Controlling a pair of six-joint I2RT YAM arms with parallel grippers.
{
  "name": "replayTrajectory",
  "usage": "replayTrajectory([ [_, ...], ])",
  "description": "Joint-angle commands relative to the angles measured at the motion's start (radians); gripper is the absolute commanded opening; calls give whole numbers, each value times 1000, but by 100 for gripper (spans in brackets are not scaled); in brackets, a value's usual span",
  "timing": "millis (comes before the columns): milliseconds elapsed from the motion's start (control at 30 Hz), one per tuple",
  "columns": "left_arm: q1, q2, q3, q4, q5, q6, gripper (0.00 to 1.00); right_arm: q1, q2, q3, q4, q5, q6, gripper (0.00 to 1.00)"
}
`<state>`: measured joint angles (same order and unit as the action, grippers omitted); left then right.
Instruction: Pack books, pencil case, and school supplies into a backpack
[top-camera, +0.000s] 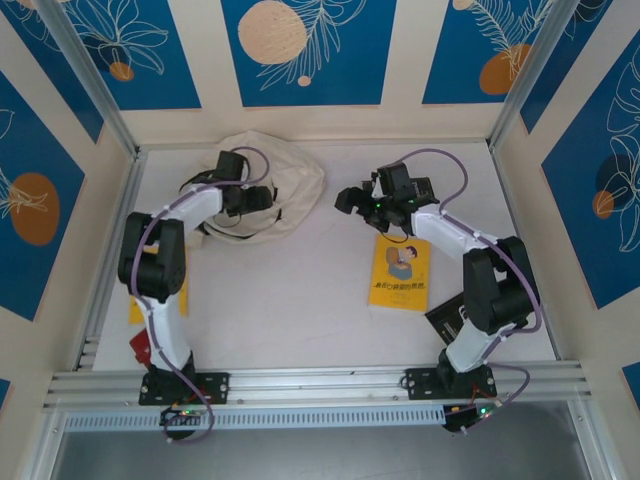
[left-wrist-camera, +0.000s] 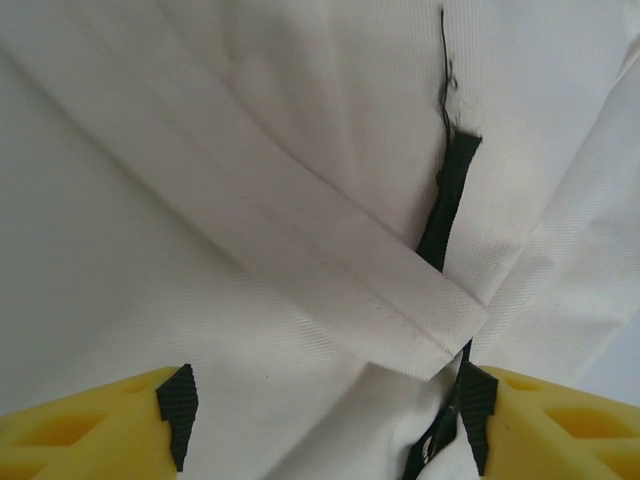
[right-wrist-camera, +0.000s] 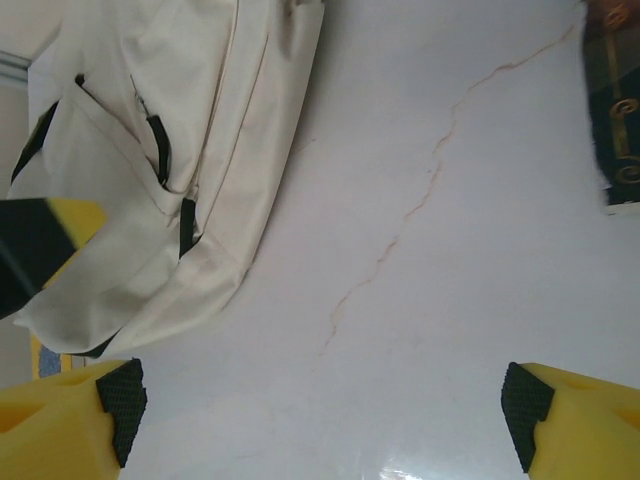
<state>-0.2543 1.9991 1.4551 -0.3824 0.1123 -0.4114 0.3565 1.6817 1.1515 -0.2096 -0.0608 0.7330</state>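
Observation:
The cream-white backpack (top-camera: 285, 180) lies crumpled at the back of the table, left of centre. My left gripper (top-camera: 256, 198) is down on it. In the left wrist view its fingers (left-wrist-camera: 178, 410) stand apart, open, with a fold of backpack fabric (left-wrist-camera: 300, 250) and a black zip (left-wrist-camera: 450, 190) between them. My right gripper (top-camera: 352, 199) hovers open to the right of the backpack (right-wrist-camera: 150, 170), with bare table between its pads (right-wrist-camera: 525, 400). A yellow book (top-camera: 400, 272) lies just in front of it. A dark book (top-camera: 448, 320) lies partly under the right arm.
Another yellow book (top-camera: 135, 308) is mostly hidden under the left arm. A red thing (top-camera: 140, 346) by that arm's base is too covered to name. Walls close in the table on three sides. A corner of the dark book (right-wrist-camera: 615, 110) shows in the right wrist view.

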Motion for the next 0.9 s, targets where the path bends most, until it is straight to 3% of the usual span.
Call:
replayTrajectory([
  [0, -41, 70, 66, -92, 27, -3, 67, 6, 25, 39, -47, -21, 35, 94],
  [233, -121, 101, 45, -143, 34, 20, 58, -5, 24, 33, -99, 31, 48, 93],
  [533, -271, -5, -118, -141, 143, 23, 44, -43, -13, -38, -141, 86, 62, 92],
  [667, -326, -96, -168, -94, 200, 1, 46, -48, -32, -82, -124, 72, 60, 91],
  [867, -321, -213, -138, -132, 94, 10, 51, -25, 7, -85, -92, -32, 67, 84],
])
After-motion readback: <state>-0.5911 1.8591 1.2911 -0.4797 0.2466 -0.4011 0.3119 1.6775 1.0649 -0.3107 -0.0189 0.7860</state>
